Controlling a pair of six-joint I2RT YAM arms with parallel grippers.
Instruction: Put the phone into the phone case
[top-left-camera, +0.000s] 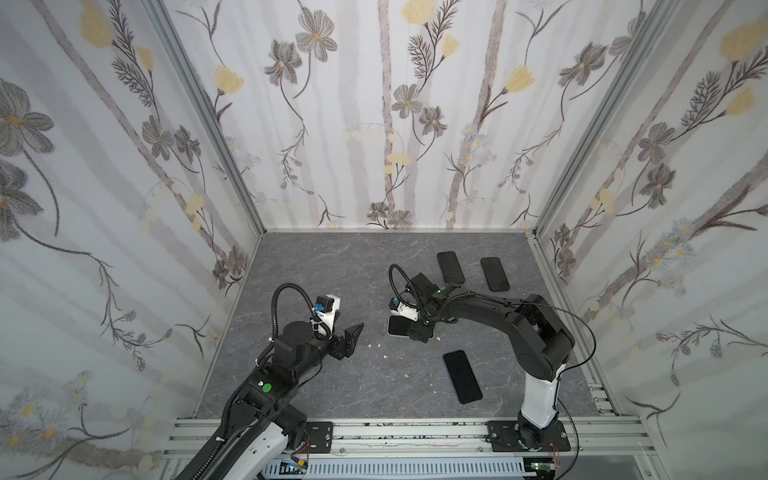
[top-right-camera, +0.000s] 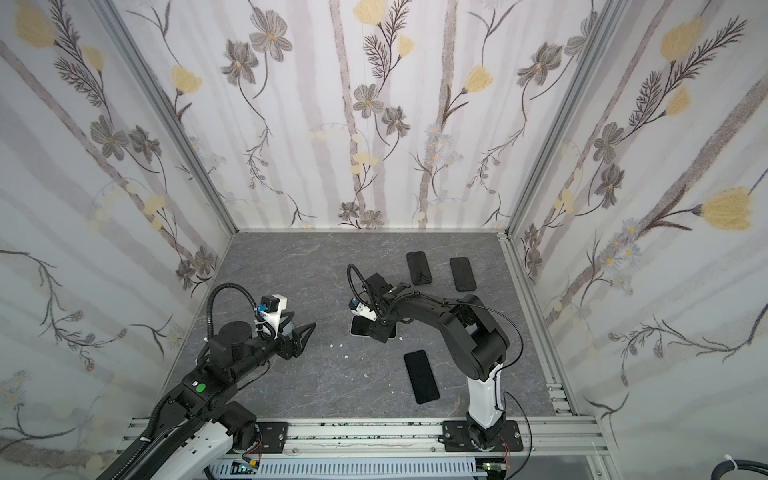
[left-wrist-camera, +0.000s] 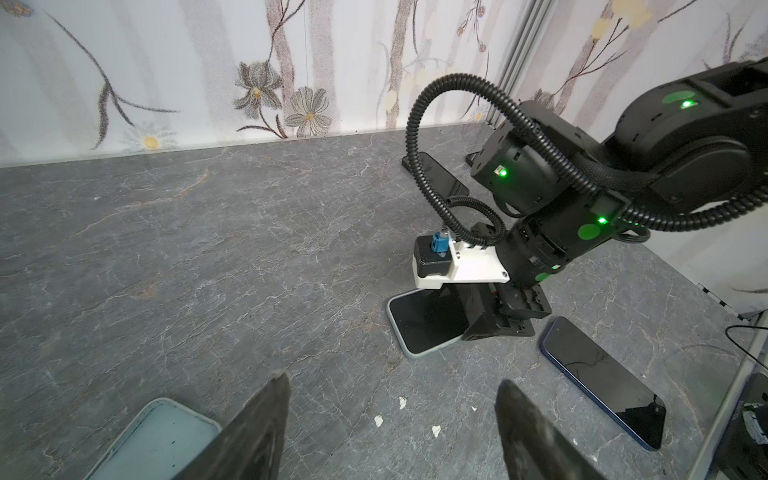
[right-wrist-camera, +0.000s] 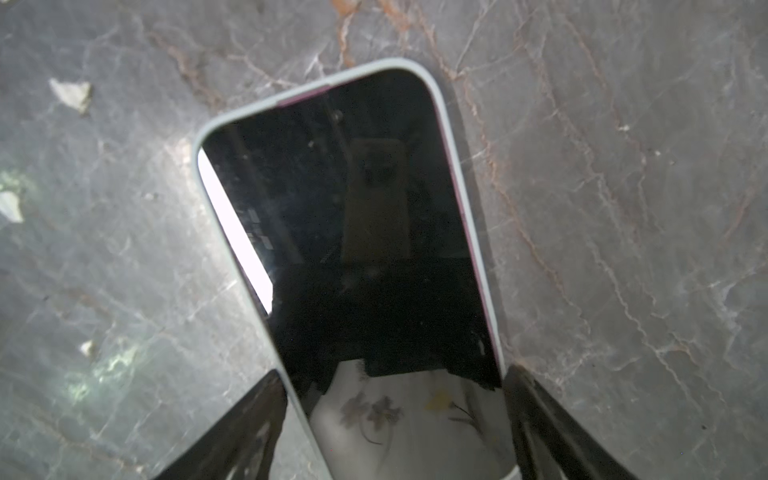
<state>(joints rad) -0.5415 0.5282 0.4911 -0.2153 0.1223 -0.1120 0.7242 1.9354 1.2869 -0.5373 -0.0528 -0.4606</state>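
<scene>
Plainly, the right tool (right-wrist-camera: 395, 374) is the one placed to act. It stands directly over the phone (right-wrist-camera: 353, 228), which lies screen-up on the table (left-wrist-camera: 208, 249) inside a pale phone case (right-wrist-camera: 386, 65). Its fingers (right-wrist-camera: 257, 415) are spread wide, one against each long edge near one end, so it looks clamped across the short width. A thin pink strip of the phone's side shows inside the rim at the far end, so I judge that end not quite seated.

In both top views the phone's long axis runs from under the right tool toward the left tool (top-left-camera: 353, 332). That one hangs well apart, with its jaws wide and empty. Just beneath it, in the left wrist view, lies another empty pale case (left-wrist-camera: 153, 436).

Three dark phones (top-left-camera: 462, 376) lie elsewhere on the table. Any pressing or sliding falls to the right arm, which is the nearer.
</scene>
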